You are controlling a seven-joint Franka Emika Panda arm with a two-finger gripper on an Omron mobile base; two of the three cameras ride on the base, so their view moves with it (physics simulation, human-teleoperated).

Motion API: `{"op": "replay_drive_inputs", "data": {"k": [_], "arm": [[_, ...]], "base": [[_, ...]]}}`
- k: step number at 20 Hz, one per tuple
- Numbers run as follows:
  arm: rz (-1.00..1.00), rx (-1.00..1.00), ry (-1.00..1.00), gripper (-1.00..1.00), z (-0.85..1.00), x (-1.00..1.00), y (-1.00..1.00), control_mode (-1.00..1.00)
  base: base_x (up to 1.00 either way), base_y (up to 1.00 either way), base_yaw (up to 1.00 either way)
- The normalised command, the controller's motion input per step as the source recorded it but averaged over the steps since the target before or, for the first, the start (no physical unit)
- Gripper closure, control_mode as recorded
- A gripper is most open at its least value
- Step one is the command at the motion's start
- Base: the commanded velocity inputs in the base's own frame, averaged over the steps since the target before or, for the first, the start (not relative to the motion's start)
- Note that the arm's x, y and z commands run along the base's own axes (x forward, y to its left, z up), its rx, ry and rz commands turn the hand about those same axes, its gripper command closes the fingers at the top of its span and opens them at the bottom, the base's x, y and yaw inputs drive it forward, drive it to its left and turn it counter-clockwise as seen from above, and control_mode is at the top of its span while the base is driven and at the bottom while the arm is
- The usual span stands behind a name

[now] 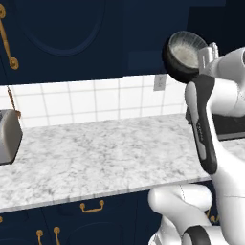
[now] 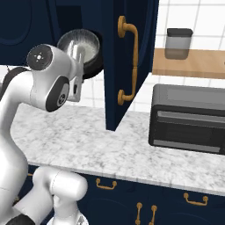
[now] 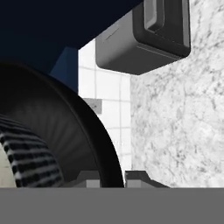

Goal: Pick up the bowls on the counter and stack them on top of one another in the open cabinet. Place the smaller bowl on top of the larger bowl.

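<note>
Hand view shows the gripper (image 3: 111,177) pinched on the rim of a bowl (image 1: 184,55), tipped on edge at upper right of the left base view, beside the cabinet (image 2: 88,22). Levelling it before release seems wise.

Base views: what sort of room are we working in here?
A home-style kitchen, by the look of it: a marbled counter with white tile behind, navy cabinets with gold handles, a toaster and a dark countertop oven.

Smaller bowl (image 1: 185,53) pale speckled inside, dark outside; counter (image 1: 105,153) smooth marbled stone; toaster (image 1: 8,136) brushed metal.
</note>
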Motion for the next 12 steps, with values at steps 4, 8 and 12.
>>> {"op": "replay_drive_inputs", "data": {"k": [4, 8, 12], "arm": [[-0.06, 0.00, 0.14, 1.00, 0.05, 0.80, 0.00, -1.00], [-0.02, 0.00, 0.12, 1.00, 0.00, 0.76, 0.00, -1.00], [0.00, 0.00, 0.07, 1.00, 0.00, 0.68, 0.00, -1.00]], "base": [[0.00, 0.00, 0.00], [0.00, 0.00, 0.00], [0.00, 0.00, 0.00]]}}
